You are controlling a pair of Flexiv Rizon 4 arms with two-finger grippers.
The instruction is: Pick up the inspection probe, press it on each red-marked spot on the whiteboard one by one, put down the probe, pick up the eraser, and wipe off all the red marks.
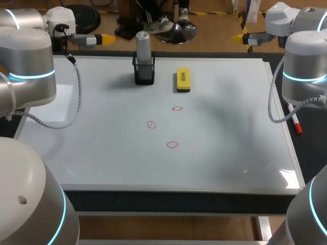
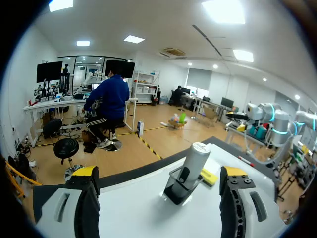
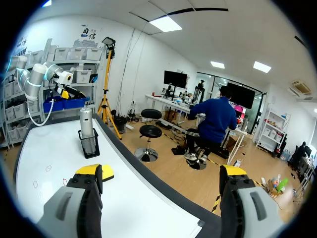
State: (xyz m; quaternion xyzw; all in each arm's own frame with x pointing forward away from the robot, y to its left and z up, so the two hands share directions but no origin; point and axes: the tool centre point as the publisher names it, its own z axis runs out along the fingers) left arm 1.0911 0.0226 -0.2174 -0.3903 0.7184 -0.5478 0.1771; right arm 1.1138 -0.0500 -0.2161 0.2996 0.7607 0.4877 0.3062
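Both arms are parked high at the far corners. The left pincer (image 1: 104,39) is released, with its yellow tips wide apart and nothing between them. The right pincer (image 1: 237,37) is the same: fingers spread and gripping nothing. Each sits up near the whiteboard's (image 1: 102,143) far edge, well apart from everything on it. The probe (image 1: 143,43), a silver cylinder, stands upright in a black mesh holder (image 1: 144,71) near the middle of the far edge. The yellow eraser (image 1: 183,79) lies flat on the board just to the right of the holder, near it but not touching. The three red marks are small open circles around board centre: one (image 1: 177,108) on the near side of the eraser, one (image 1: 151,124) left of it and a bit nearer, and one (image 1: 172,145) nearest of all. All three are intact. A red marker (image 1: 294,120) lies on the dark tabletop (image 1: 311,148) just off the board's right edge, below the right arm. From the left wrist, the probe and holder sit ahead between the spread fingers, with the eraser behind them.
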